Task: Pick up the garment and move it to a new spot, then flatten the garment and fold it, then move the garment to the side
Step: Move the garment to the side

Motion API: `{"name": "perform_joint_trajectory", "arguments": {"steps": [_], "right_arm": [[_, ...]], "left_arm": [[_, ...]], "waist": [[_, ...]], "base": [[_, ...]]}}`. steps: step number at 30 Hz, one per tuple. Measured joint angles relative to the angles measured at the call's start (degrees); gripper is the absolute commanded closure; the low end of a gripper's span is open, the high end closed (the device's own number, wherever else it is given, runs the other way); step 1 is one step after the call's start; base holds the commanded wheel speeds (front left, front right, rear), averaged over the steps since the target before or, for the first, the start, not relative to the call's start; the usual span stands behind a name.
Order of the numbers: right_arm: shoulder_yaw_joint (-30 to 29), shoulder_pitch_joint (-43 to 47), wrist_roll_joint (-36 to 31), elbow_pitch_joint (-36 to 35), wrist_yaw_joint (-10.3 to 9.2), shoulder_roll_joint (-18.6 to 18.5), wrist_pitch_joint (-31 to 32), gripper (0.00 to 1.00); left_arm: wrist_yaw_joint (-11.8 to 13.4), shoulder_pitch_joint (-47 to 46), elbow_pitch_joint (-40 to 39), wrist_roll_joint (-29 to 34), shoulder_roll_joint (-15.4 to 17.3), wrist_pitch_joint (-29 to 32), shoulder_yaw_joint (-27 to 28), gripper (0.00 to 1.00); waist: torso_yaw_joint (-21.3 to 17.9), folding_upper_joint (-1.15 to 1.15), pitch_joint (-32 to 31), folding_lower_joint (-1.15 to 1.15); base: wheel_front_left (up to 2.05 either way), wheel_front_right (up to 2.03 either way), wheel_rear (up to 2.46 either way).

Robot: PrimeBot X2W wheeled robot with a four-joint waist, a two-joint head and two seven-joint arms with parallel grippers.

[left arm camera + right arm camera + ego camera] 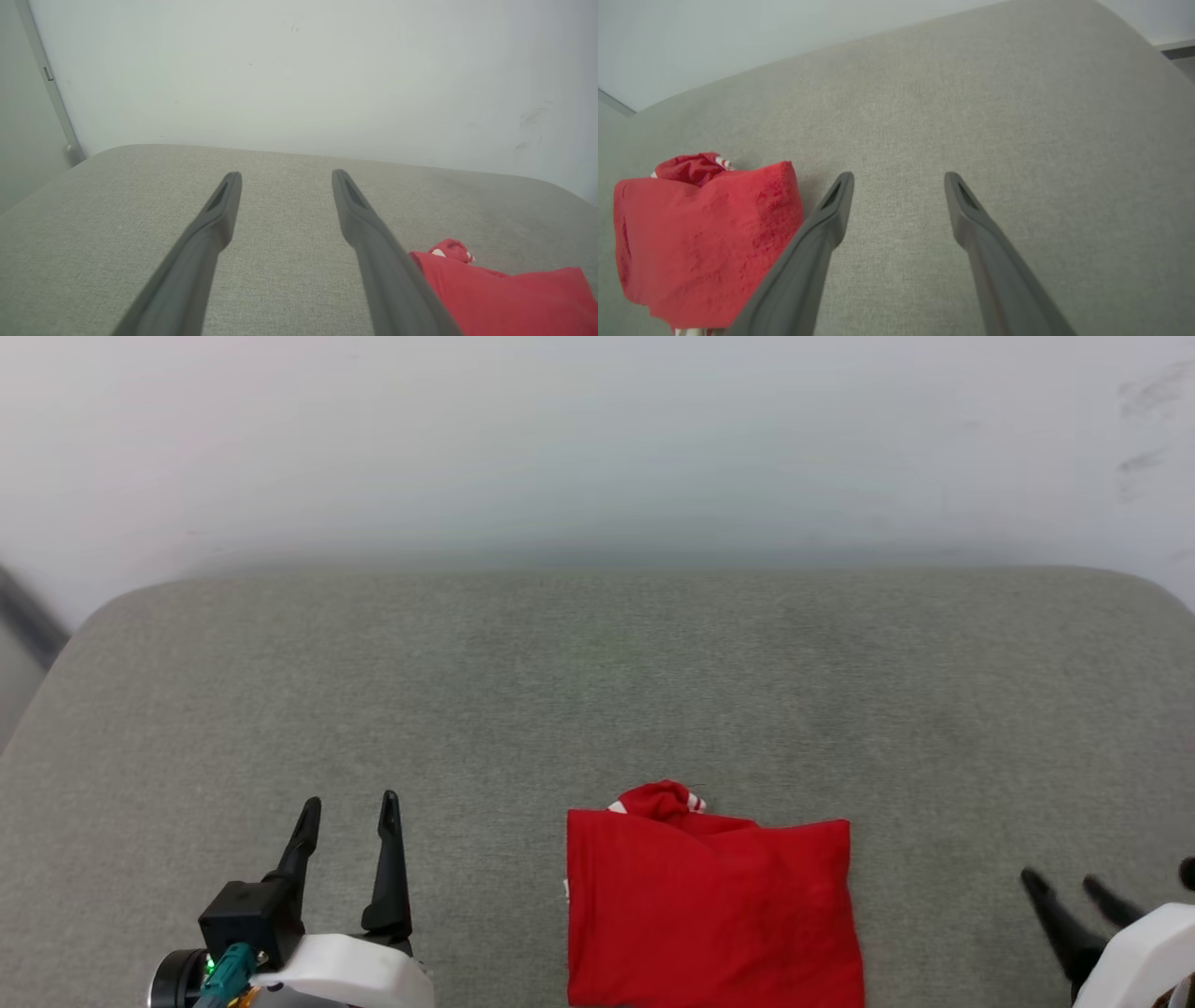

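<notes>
Left claw and right claw sit open, empty, flanking my folded shirt at the worktop's near edge. Left wrist: fingers spread, shirt just beside. Right wrist: likewise spread; I reckon only the sideways move remains.

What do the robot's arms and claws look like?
The left claw has two long, dark grey fingers with slotted tips, on a black block with a green light and teal plug, then a white shell. The right claw has matching dark fingers and white shell.
</notes>
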Motion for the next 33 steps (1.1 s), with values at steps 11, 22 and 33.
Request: {"name": "perform_joint_trajectory", "arguments": {"steps": [11,22,33], "right_arm": [[11.14,-5.19,17.86,7.67,0.0,-3.01,18.73,0.0],[19.31,-14.9,27.37,21.25,0.09,-5.17,14.07,0.0],[26.03,-17.72,34.71,25.83,0.02,-5.32,15.5,1.0]], "left_arm": [[-2.19,-2.64,0.59,2.25,-2.76,-0.07,-0.21,0.0],[-4.14,-6.25,2.21,3.76,-4.17,-0.08,-0.35,0.0],[-4.45,-5.64,3.5,3.82,-4.42,-0.08,-0.15,0.0]], "waist": [[5.05,0.0,3.5,0.0],[8.38,0.0,8.83,0.0],[7.23,0.0,7.03,0.0]], "base": [[0.0,0.0,0.0],[0.0,0.0,0.0],[0.0,0.0,0.0]]}}
